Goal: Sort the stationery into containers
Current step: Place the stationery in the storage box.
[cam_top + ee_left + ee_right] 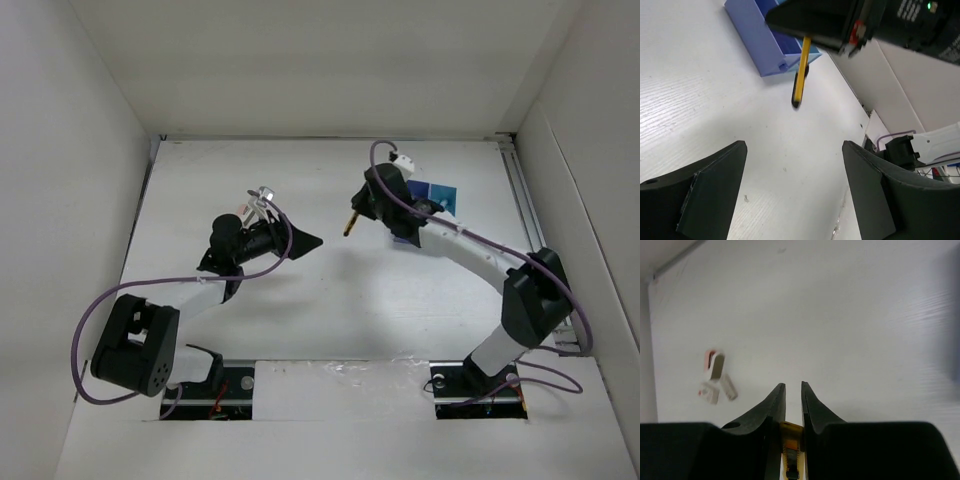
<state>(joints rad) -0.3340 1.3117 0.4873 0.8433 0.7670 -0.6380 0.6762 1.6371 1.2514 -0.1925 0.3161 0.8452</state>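
**Item:** thin yellow pencil with black tip (800,70), upper centre of the left wrist view, beside the joined blue open-topped trays (757,45).
**Right gripper** (792,390): jaws closed on the pencil. The forearm reaches toward upper centre of the top view.
**Left gripper** (795,150): jaws open, empty, over the white desk (700,110).
**Handling:** likely best to grip firmly, centre the pencil over one tray and lower it before release.
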